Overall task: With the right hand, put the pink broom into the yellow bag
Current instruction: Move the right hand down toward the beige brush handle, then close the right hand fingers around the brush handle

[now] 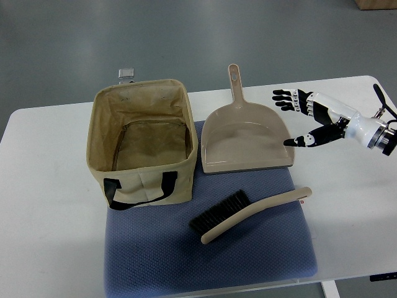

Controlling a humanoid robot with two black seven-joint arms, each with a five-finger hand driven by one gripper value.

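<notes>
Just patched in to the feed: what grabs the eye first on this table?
The open tan fabric bag with black handles stands at the left on a blue mat, its inside empty. Right of it lies a beige dustpan, and in front of that a hand broom with dark bristles, lying at a slant. The right hand hovers open over the table near the dustpan's right edge, holding nothing.
</notes>
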